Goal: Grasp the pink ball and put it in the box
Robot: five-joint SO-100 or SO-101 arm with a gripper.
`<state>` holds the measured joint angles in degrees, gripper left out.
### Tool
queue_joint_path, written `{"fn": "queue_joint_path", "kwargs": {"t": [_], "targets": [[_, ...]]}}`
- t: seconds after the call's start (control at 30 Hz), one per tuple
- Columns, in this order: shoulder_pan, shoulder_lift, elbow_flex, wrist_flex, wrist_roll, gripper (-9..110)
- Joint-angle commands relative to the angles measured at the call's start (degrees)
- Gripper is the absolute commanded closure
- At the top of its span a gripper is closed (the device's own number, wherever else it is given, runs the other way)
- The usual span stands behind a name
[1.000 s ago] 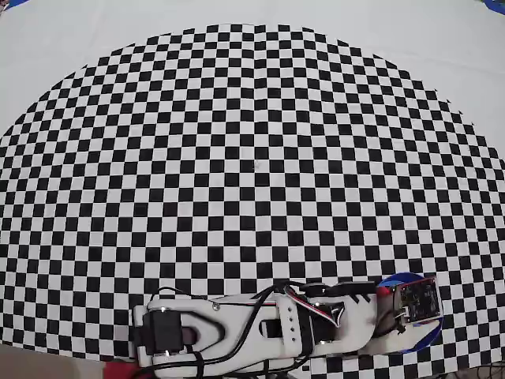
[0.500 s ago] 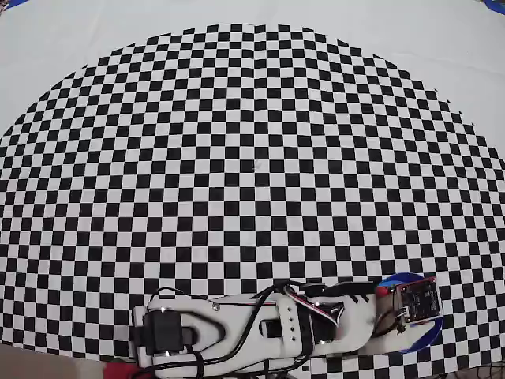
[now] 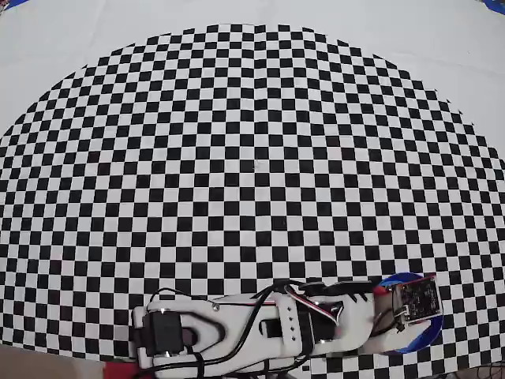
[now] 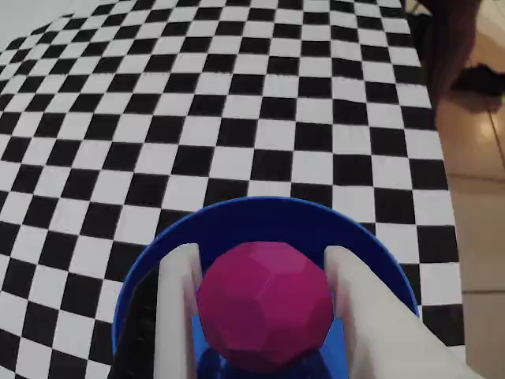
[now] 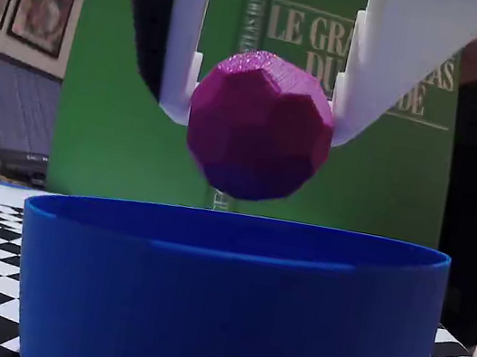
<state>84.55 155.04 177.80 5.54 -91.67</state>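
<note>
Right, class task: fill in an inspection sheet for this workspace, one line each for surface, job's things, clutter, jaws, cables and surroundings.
Surface: black-and-white checkered mat on a pale table.
Job's things: pink ball held clear above the rim of the blue box; in the overhead view the box sits at the mat's lower right, mostly under the arm.
Clutter: nothing seen on the mat.
Jaws: gripper has its white jaws shut on the ball, one on each side.
Cables: black and red wires run along the arm.
Surroundings: green book and laptop behind; tiled floor beside the table.
</note>
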Motion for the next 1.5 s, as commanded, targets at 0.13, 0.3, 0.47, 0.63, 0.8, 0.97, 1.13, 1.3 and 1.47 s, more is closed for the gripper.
{"fn": "queue_joint_path", "kwargs": {"t": [0.13,0.3,0.47,0.63,0.8,0.97,1.13,1.3,1.47], "targets": [[-0.4,1.1,0.5,0.2,-0.4,101],[-0.4,1.1,0.5,0.3,-0.4,101],[-0.4,1.1,0.5,0.3,-0.4,101],[0.2,1.2,0.5,0.4,-0.4,83],[-0.2,1.7,0.5,0.1,-0.4,66],[-0.2,1.7,0.4,-1.7,-0.4,66],[-0.4,1.5,-1.5,-4.1,-0.4,66],[-0.8,-0.2,-5.7,-4.2,0.2,66],[-1.8,-3.9,-12.0,-4.2,0.9,67]]}}
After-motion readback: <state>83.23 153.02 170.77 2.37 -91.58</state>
